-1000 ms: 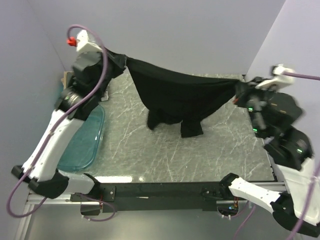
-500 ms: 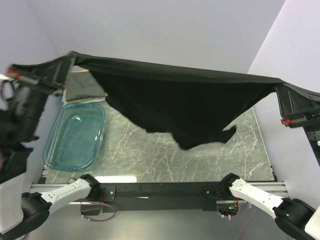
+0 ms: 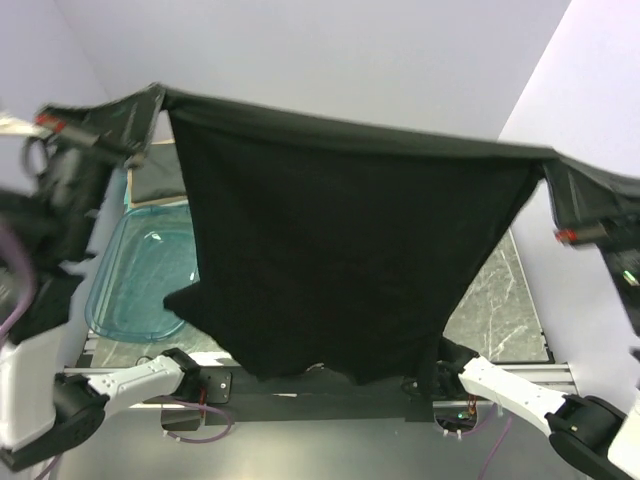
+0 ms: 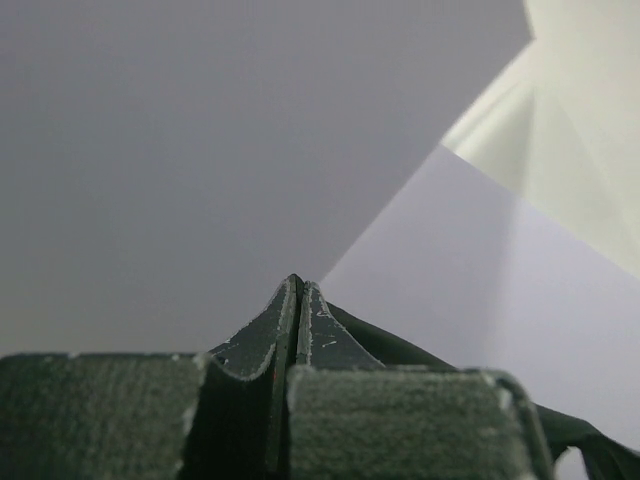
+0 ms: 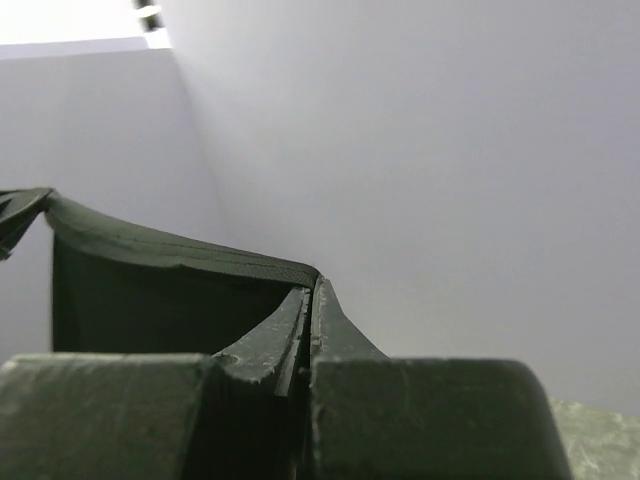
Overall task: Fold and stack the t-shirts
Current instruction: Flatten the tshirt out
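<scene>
The plain black t-shirt (image 3: 340, 250) hangs spread wide in the air, high above the table and close to the top camera. My left gripper (image 3: 150, 100) is shut on its upper left corner. My right gripper (image 3: 555, 170) is shut on its upper right corner. The top edge is stretched taut between them. In the left wrist view the closed gripper (image 4: 298, 290) pinches black cloth (image 4: 400, 350). In the right wrist view the closed gripper (image 5: 312, 290) holds the taut hem (image 5: 150, 245). A folded dark grey-green shirt (image 3: 160, 180) lies at the back left, partly hidden. The beige one's edge shows under it.
The clear blue plastic tub (image 3: 140, 270) sits at the table's left edge. A bare part of the marbled grey table (image 3: 495, 300) shows at the right, below the shirt. Purple walls close in the back and both sides. The shirt hides most of the table.
Both arms have lifted the shirt from a sagging bunch over the table to a high, wide spread. It has swung toward the camera and now hangs flat.
</scene>
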